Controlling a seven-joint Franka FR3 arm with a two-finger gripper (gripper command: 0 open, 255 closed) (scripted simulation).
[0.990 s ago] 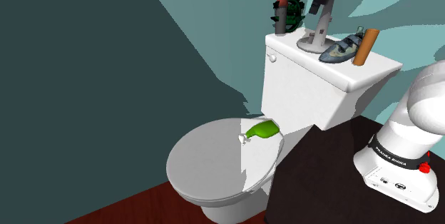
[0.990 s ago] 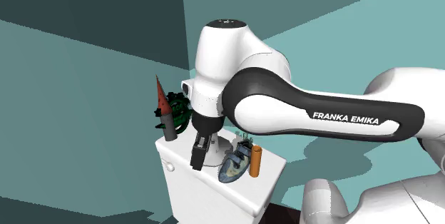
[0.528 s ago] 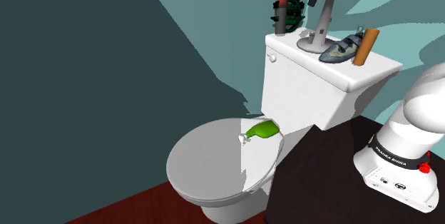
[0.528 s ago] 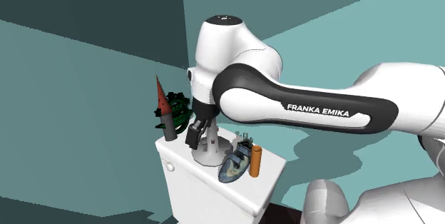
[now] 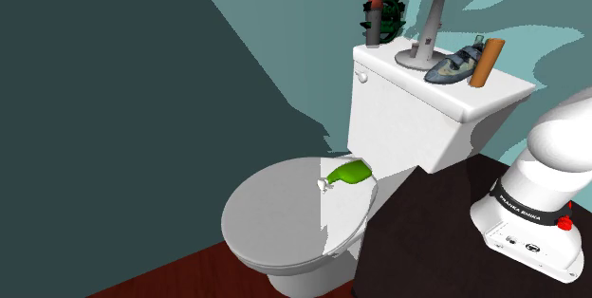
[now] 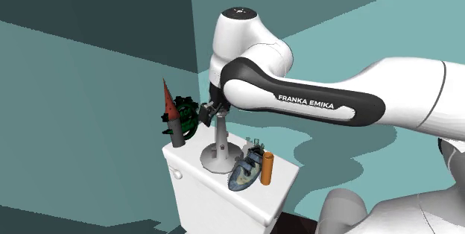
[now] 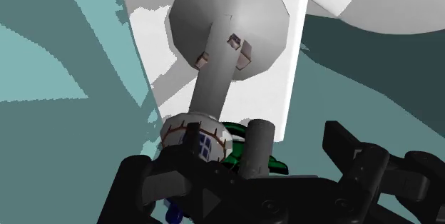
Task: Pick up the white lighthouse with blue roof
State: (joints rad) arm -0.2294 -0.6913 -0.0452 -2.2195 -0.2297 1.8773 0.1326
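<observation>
Well, at the shoulder view's left you had the closed toilet lid, with a green bottle lying near its back edge. Next came the white tank. Along its top, left to right, stood a dark post tipped with a reddish cone, then a green plant just beside it. After those came the pale grey lighthouse, upright on its round base, then a shoe and a tilted orange cylinder just beside the shoe. Your gripper was up at the lighthouse's head with its fingers spread wide. In the wrist view the head sat just beside one finger, well apart from the other, so nothing was clasped. The arm's base stood at the far right.
</observation>
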